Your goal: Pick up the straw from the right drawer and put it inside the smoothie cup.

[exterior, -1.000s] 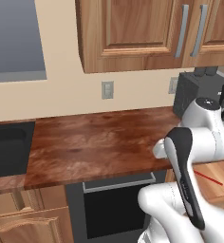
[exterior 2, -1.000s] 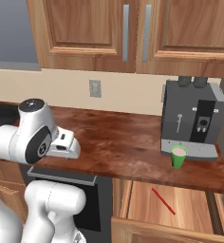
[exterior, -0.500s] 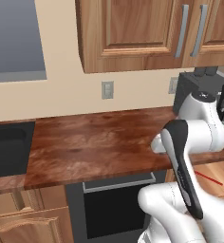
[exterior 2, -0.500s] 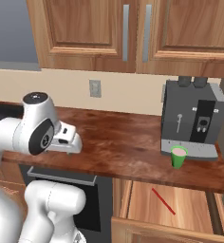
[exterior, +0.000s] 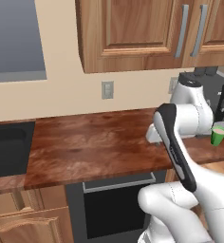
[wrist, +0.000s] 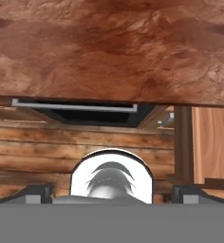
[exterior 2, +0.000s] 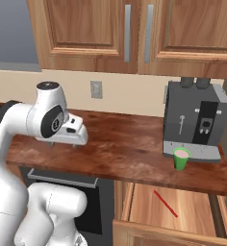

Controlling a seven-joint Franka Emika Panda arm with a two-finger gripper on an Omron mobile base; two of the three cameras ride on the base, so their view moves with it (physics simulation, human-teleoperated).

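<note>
The straw is a thin red stick lying slantwise on the floor of the right drawer, which stands pulled out below the counter. On the counter above it, in front of the coffee machine, the smoothie cup stands upright, green with a pale rim. My gripper hangs over the counter's front edge, well left of the drawer and cup, pointing down. Its fingertips stand wide apart, open, with nothing between them. The drawer's pale wood shows at the right of the hand view.
A dark grey coffee machine stands behind the cup. The black oven with its silver handle sits under the counter below my hand. Wall cabinets hang overhead. A dark sink lies at the far left.
The arm has risen and reached further over the counter, carrying the hand slightly up and toward the drawer side. In the left base view the cup is uncovered now. The jaws stayed open.
</note>
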